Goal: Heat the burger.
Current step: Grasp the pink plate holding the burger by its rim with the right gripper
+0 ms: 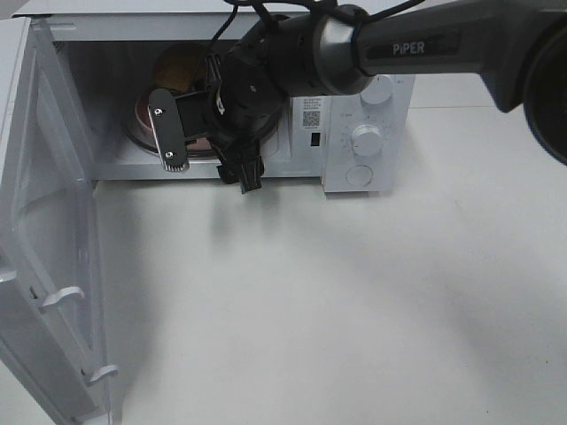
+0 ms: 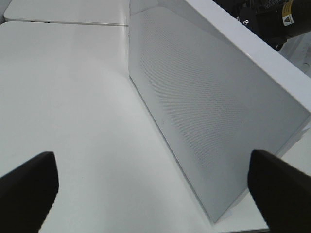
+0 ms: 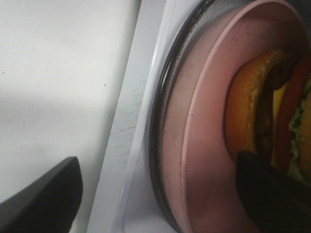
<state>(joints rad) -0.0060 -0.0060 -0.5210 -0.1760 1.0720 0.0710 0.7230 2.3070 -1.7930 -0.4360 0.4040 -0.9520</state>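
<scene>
The burger (image 1: pixel 180 69) sits on a pink plate (image 1: pixel 142 115) inside the open microwave (image 1: pixel 365 106); my right arm hides most of it. The right wrist view shows the burger's (image 3: pixel 252 111) orange bun, dark patty, cheese and lettuce on the plate (image 3: pixel 204 145), which rests on the glass turntable (image 3: pixel 158 121). My right gripper (image 1: pixel 211 170) is at the cavity mouth and open. Its fingers (image 3: pixel 43 199) straddle the plate's near edge, one outside the sill and one over the plate by the burger. My left gripper (image 2: pixel 155 189) stands open and empty beside the microwave door (image 2: pixel 209 111).
The microwave door (image 1: pixel 44 266) hangs wide open at the left, with two latch hooks on its edge. The control panel with knobs (image 1: pixel 365 137) is right of the cavity. White tabletop (image 1: pixel 354 301) stretches in front.
</scene>
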